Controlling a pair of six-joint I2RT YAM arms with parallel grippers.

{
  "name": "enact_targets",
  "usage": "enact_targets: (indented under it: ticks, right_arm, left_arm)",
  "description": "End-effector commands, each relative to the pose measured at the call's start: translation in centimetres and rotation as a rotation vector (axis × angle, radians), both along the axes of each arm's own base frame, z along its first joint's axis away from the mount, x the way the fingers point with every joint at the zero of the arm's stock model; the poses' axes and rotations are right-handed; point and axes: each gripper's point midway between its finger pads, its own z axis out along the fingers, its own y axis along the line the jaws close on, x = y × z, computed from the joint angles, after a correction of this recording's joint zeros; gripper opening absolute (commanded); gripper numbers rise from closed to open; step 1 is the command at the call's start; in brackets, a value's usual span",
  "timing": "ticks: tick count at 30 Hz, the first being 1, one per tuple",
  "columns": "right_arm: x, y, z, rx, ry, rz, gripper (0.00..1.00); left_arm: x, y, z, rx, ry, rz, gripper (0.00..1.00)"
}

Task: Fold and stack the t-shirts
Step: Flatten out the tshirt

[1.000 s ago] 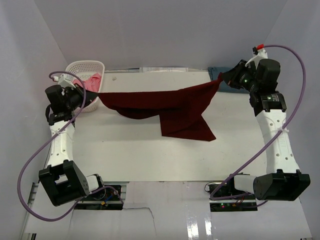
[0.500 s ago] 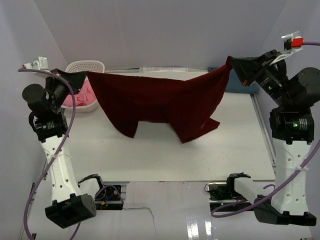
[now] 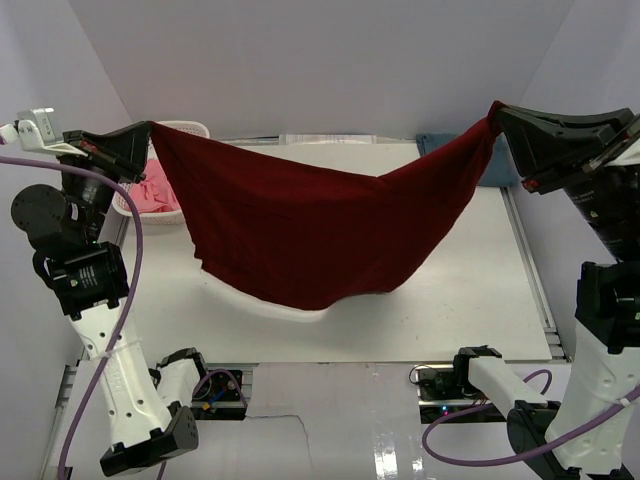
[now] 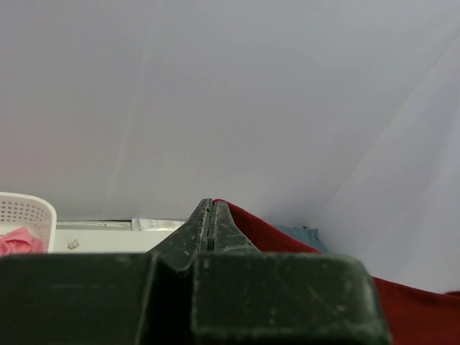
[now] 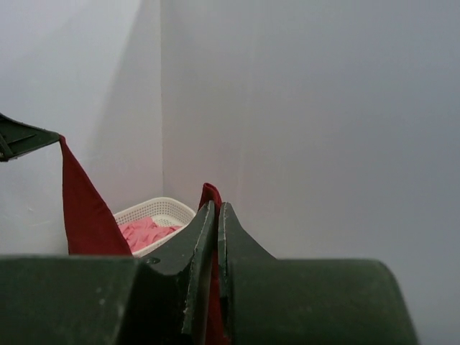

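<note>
While it hangs aloft, maroon t-shirt point(image 3: 300, 225), long axis left-right, middle sagging

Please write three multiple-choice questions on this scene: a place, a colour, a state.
1. Where is the pink t-shirt? A in the white basket; B flat on the table; C on a blue shirt.
2. What colour is the t-shirt held by the left gripper and right gripper? A pink; B slate-blue; C dark maroon.
3. How is it? A folded; B hanging spread out; C crumpled in a heap.
1 A: pink cloth shows inside the lattice walls. 2 C: the cloth is deep red. 3 B: shut jaws pinch its top corners; it sags between.
</note>
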Motion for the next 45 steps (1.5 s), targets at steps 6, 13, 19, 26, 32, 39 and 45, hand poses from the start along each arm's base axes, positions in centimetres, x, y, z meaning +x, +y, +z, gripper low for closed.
enact_targets:
  ticks: [6, 13, 19, 26, 32, 39, 45]
  right_arm:
    - [-1.3, -0.5, 2.6, -0.018, -0.085, -0.04, 0.08]
    - [-3.2, -0.2, 3.0, -0.042, -0.16, -0.024, 0.08]
    - [-9.9, -0.5, 5.4, -0.05, -0.388, -0.051, 0.08]
    - [-16.3, -1.0, 7.3, -0.025, -0.549, -0.077, 0.08]
    - [-21.8, -1.9, 8.2, 0.018, -0.631, -0.114, 0.08]
    - [-21.0, -1.9, 8.8, 0.028, -0.626, -0.107, 0.08]
    - [-13.5, -1.7, 7.2, 0.033, -0.494, -0.1, 0.08]
  left_arm:
    - [0.2, 2.4, -1.1, -0.041, 0.034, 0.14, 0.0]
    - [-2.1, 1.4, 2.3, 0.007, -0.078, 0.134, 0.0]
    - [-4.7, 0.5, 5.9, 0.022, -0.186, 0.134, 0.0]
    - [-7.1, -0.1, 8.0, -0.004, -0.249, 0.141, 0.0]
    - [-7.9, -0.2, 5.8, -0.046, -0.218, 0.146, 0.0]
    - [-6.7, 1.1, 1.2, -0.079, -0.133, 0.202, 0.0]
    - [-2.8, 2.1, -2.7, -0.109, -0.053, 0.176, 0.0]
